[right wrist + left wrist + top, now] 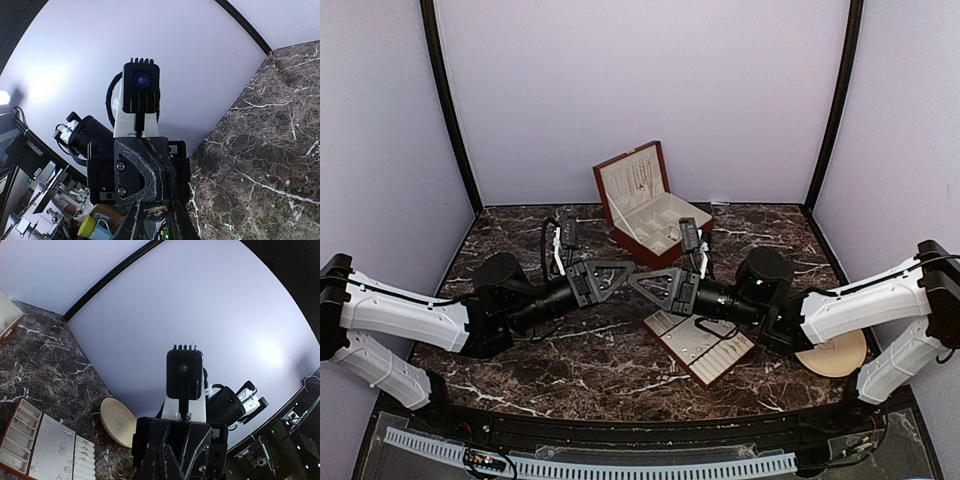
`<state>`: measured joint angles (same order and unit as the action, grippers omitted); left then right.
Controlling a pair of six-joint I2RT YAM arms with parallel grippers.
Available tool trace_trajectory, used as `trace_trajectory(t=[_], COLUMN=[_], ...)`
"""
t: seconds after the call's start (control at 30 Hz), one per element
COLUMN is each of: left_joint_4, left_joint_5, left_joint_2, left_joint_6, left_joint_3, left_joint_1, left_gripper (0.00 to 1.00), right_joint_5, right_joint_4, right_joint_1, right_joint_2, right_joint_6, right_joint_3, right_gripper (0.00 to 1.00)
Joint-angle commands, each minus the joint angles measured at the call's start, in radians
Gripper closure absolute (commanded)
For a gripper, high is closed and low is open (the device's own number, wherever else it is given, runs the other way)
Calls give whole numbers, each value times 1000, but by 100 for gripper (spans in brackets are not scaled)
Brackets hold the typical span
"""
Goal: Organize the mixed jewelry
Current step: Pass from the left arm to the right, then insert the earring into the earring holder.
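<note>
While both arms stand tip to tip above the middle of the table (570,370), likely for a handover, the left gripper (626,271) is closed tight; the right gripper (639,280) is nearly closed. Mixed jewelry (62,448) dots a tray (706,378) near the table's near edge

Left pincer (628,270) facing right pincer (637,280), box (632,180) behind, tray (692,340) beside

left end effector (628,268) closed, tip-to-tip with right end effector (635,279)

Open wooden box (635,182); tray (692,340); beige plate (837,358); marble table (570,365).
</note>
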<state>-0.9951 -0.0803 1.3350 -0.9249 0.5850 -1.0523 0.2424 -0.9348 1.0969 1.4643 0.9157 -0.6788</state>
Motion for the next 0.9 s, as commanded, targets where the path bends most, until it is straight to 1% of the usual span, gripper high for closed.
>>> trace_trajectory(t=[0.0, 0.13, 0.2, 0.23, 0.3, 0.37, 0.43, 0.47, 0.57, 0.67, 0.8, 0.87], left_joint_4=[-16, -13, 0, 14, 53, 109, 179, 235, 378, 550, 746, 828], left_joint_5=[9, 11, 14, 17, 28, 49, 67, 96, 124, 89, -104, -169], left_joint_2=[-23, -25, -29, -34, -54, -86, -129, -155, -220, -260, -255, -237], left_joint_6=[1, 5, 12, 16, 32, 62, 94, 111, 167, 219, 261, 303], left_joint_3=[14, 13, 13, 15, 16, 18, 19, 20, 38, 83, 149, 180], left_joint_1=[-5, -5, -5, -5, -5, -5, -4, -3, 7, 50, 174, 229], left_gripper=[100, 100, 100, 95, 73, 56, 43, 39, 34, 33, 33, 32], right_joint_5=[-17, -23, -32, -38, -60, -76, -94, -102, -103, -96, -63, -42], right_joint_4=[-58, -59, -30, -3, 69, 169, 267, 314, 470, 618, 830, 922], right_joint_1=[8, 8, 8, 8, 6, 1, -7, -13, -43, -79, -143, -177], right_joint_2=[-22, -32, -45, -55, -79, -110, -148, -169, -223, -265, -298, -301], right_joint_6=[-14, -22, -33, -42, -64, -93, -121, -136, -167, -203, -265, -299], right_joint_3=[-9, 1, 5, 5, 5, 5, 10, 17, 23, 23, 3, -14], right_gripper=[86, 89, 89, 90, 90, 91, 91, 91, 91, 91, 91, 91])
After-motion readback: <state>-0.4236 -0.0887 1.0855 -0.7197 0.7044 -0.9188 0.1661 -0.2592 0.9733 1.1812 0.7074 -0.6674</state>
